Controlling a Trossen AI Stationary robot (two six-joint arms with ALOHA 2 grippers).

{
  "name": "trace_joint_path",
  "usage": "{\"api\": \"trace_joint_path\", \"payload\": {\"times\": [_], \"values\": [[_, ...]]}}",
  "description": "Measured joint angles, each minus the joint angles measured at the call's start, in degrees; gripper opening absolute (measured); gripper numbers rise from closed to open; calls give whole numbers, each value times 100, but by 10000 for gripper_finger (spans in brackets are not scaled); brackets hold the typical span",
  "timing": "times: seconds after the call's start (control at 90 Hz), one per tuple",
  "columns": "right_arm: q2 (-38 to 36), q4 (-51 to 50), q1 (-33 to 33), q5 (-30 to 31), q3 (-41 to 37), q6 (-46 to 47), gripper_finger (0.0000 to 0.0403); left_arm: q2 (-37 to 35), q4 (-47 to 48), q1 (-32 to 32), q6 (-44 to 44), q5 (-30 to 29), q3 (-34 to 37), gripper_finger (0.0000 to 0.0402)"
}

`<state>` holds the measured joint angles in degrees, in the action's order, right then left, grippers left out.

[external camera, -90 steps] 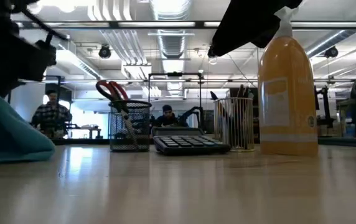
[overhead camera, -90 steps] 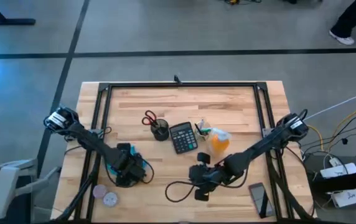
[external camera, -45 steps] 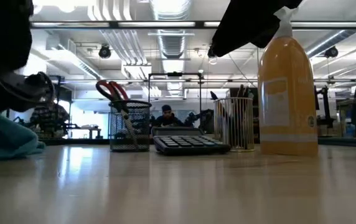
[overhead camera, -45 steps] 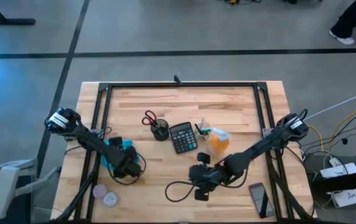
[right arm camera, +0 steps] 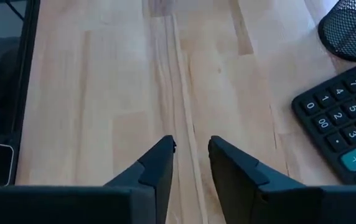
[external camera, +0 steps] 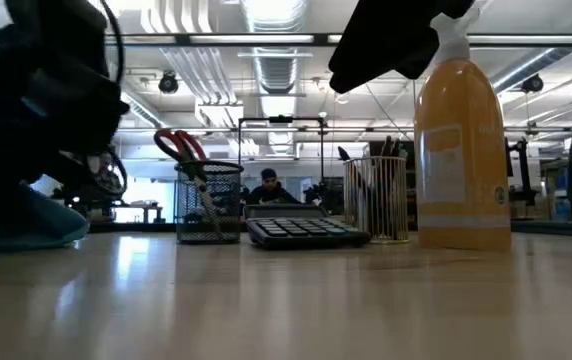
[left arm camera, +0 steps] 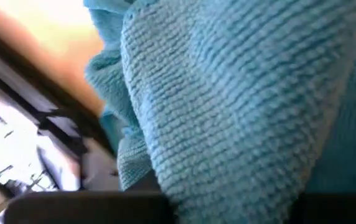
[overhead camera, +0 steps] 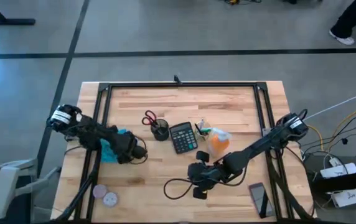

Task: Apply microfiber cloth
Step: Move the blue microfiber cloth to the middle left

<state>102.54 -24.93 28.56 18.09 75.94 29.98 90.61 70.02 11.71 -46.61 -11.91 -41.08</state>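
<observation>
The turquoise microfiber cloth [overhead camera: 108,148] lies bunched on the wooden table's left side, and it fills the left wrist view [left arm camera: 228,106]. My left gripper [overhead camera: 123,149] sits low at the cloth's right edge, its fingers buried in the fabric. In the low view the cloth [external camera: 16,225] rests on the table under the dark arm. My right gripper [overhead camera: 198,177] hovers near the front centre, its fingers [right arm camera: 191,146] a narrow gap apart over bare wood, holding nothing. My left gripper is on the cloth's right-hand part [overhead camera: 114,149], coming in low from the table's left. The bunched fabric [left arm camera: 165,162] covers the fingers, so which edge or fold they have cannot be told. The cloth's underside rests on the table.
A black calculator [overhead camera: 183,137], a mesh cup with red scissors [overhead camera: 159,129] and an orange spray bottle [overhead camera: 218,140] stand at the centre. A phone [overhead camera: 260,199] lies front right, two round discs [overhead camera: 105,195] front left. A black cable [overhead camera: 175,186] loops near my right gripper.
My left gripper has moved toward the table's far edge, and the cloth has slid along the table with it, away from the near edge and slightly left.
</observation>
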Motion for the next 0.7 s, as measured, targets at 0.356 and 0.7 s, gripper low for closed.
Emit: {"api": "trace_joint_path", "payload": {"times": [0.356, 0.7], "values": [[0, -33, 68, -49, 43, -264, 65, -157, 34, -846, 795, -184, 160, 49], [-9, -50, 76, -66, 144, -358, 93, -1429, -123, -480, 671, 122, 157, 156]]}}
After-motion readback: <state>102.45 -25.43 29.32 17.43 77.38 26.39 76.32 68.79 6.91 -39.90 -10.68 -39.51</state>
